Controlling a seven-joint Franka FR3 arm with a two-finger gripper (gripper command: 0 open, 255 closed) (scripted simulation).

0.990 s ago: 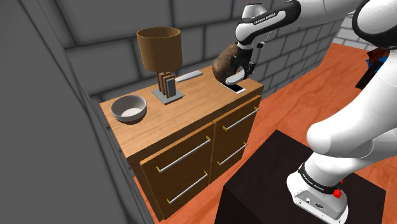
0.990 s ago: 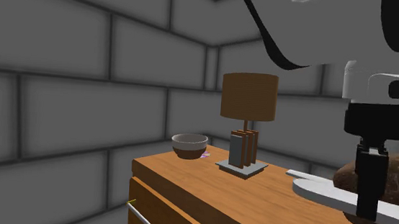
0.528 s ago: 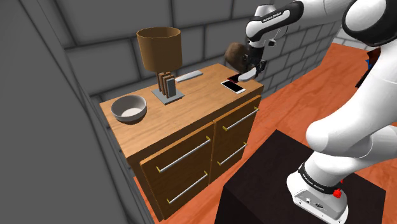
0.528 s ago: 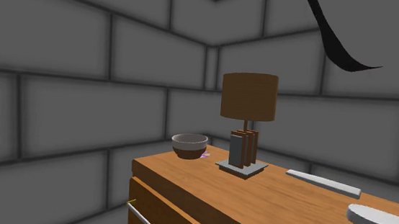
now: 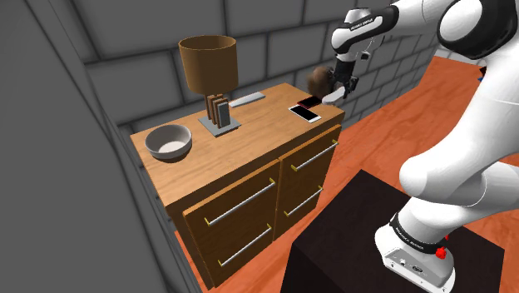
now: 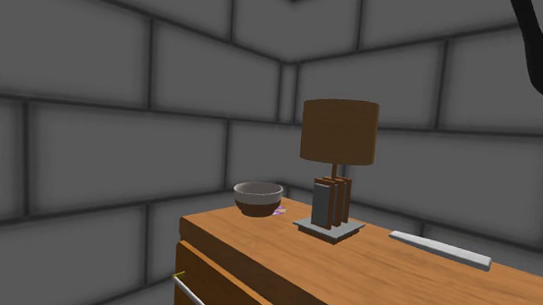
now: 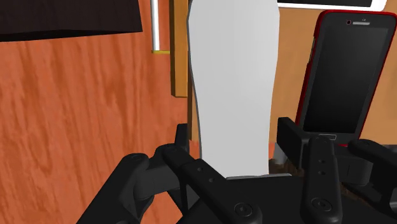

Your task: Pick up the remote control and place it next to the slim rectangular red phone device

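1. Pale grey and long, the remote control (image 7: pixel 232 76) is hanging in the gripper (image 7: pixel 235 141). The two black fingers (image 7: pixel 292 137) are clamping its near end from either side.
2. In the shoulder view the gripper is carrying it in the air, clear of the wooden dresser (image 5: pixel 249 141), by the corner at that view's right.
3. The red phone (image 7: pixel 343 70) is lying flat on the dresser top, black screen up, just beside a white phone (image 7: pixel 331 4). The remote is running nearly parallel to the red one, probably so it can go down alongside it.
4. The remote seems to be sitting over the dresser's edge, with a drawer handle (image 7: pixel 154 25) and orange floor beneath. It is likely needing a shift toward the phone before lowering, or it could overhang and tip.
5. The lamp (image 5: pixel 208 71), bowl (image 5: pixel 169 141) and flat grey bar (image 5: pixel 247 100) are standing well apart from the phones, leaving that corner free.
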